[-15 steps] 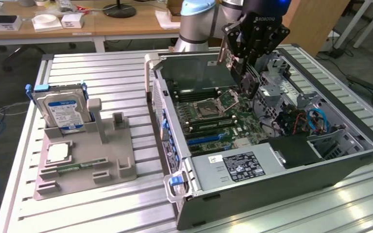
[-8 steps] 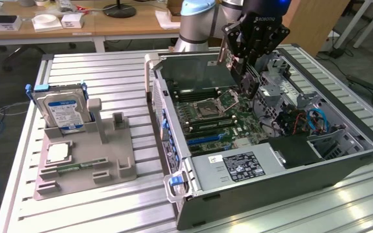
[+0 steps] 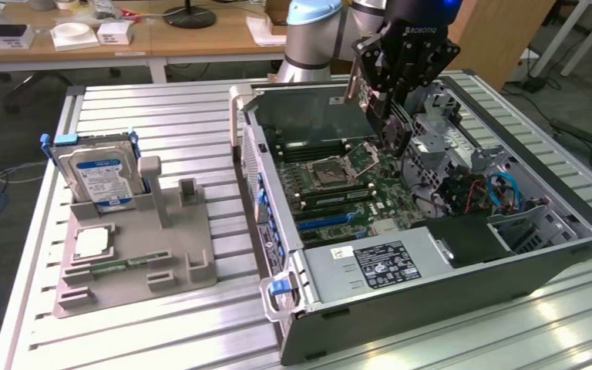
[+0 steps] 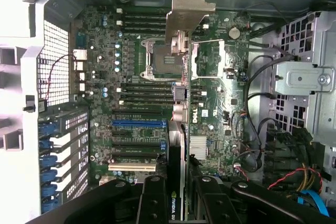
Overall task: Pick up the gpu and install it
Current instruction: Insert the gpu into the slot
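The slatted metal table (image 3: 152, 339) carries a grey tray (image 3: 188, 262) on the exterior view's left. A silver hard drive (image 3: 101, 176) with a blue-and-white label stands upright at the tray's far end. A square chip (image 3: 92, 243) and a green memory stick (image 3: 121, 266) lie nearer.

Beside the tray, on the exterior view's right, the computer case (image 3: 461, 285) lies open, with its power supply (image 3: 378, 266) at the near end. Beyond that is the green motherboard (image 3: 342, 193).

Above the board the gripper (image 3: 391, 89) points down, its jaws clamped on the graphics card (image 3: 394, 127). The card hangs from them over the area of the processor socket (image 3: 338, 163). Whether its lower end touches the board cannot be told.

In the wrist view the black fingers (image 4: 152, 200) press the card (image 4: 180, 145) from both sides. It appears edge-on and very slim, running out to its metal bracket (image 4: 189, 9).

Behind the case stand the arm's pale base (image 3: 311, 31) and a wooden desk (image 3: 203, 38).
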`<state>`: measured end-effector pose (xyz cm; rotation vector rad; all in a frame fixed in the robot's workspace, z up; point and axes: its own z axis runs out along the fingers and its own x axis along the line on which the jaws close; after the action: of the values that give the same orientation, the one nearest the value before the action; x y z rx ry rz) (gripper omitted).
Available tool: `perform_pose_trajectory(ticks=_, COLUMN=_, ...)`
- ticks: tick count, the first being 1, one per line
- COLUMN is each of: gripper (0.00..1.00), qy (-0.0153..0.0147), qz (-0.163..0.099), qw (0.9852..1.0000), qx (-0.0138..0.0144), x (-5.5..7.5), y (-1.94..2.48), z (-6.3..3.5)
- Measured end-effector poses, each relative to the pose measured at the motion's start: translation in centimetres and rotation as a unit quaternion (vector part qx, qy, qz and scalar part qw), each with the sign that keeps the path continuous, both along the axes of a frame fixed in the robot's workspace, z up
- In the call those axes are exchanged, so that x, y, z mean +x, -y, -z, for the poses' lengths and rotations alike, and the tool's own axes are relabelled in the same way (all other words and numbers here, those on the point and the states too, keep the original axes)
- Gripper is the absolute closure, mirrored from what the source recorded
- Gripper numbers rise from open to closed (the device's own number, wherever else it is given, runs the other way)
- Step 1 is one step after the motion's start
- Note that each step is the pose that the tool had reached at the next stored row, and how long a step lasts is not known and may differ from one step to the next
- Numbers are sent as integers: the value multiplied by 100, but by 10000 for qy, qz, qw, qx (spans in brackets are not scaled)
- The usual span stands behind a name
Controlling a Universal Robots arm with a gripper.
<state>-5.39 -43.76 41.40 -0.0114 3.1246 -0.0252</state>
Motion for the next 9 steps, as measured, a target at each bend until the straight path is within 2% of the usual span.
perform_pose_trajectory(ticks=9, gripper=74, qy=0, qz=-117, qw=9999, qx=0, x=0, y=1, z=0)
